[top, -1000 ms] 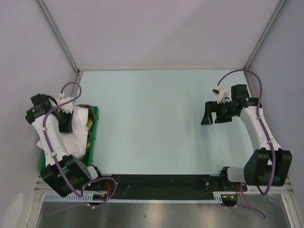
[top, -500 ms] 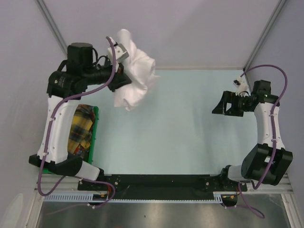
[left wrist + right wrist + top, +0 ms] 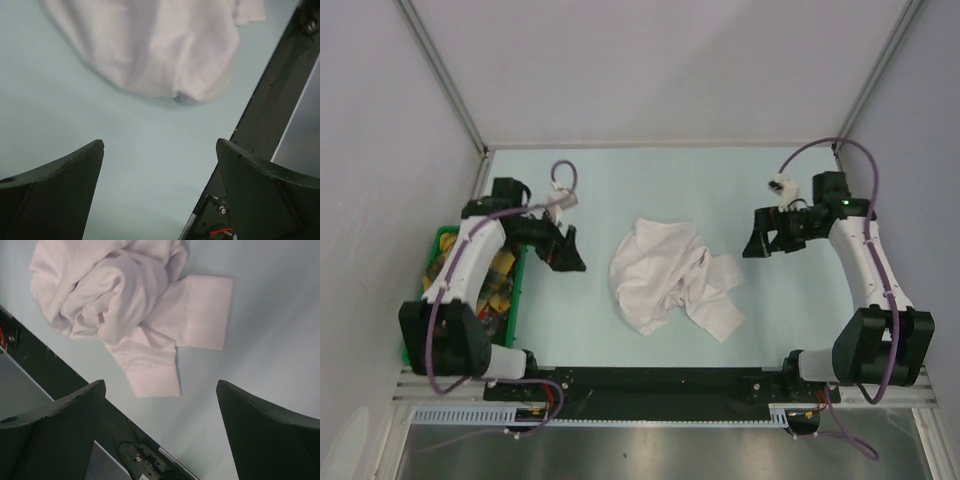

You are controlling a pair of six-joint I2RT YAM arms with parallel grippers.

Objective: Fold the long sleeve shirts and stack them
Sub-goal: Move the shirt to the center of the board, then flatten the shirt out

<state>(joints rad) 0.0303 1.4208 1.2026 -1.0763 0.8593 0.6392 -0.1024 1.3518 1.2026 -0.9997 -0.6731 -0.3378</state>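
The white shirt (image 3: 665,275) sits in a crumpled heap mid-frame, left gripper (image 3: 570,258) and right gripper (image 3: 753,244) both spread wide and empty either side, so I'd pinch the loose cuffs (image 3: 724,322) on its right and pull it flat before folding.

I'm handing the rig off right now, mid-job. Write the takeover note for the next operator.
Left tool: open, empty, just left of the shirt, not touching it.
Right tool: open, empty, off to the shirt's right, apart from it.
White long sleeve shirt: crumpled heap in the middle of the table, unheld.
Green bin, far left: plaid cloth showing; whether more shirts are inside cannot be told.
Done: one shirt is out on the table. Nothing folded, no stack.
Left: spread it flat, fold it, start the stack.
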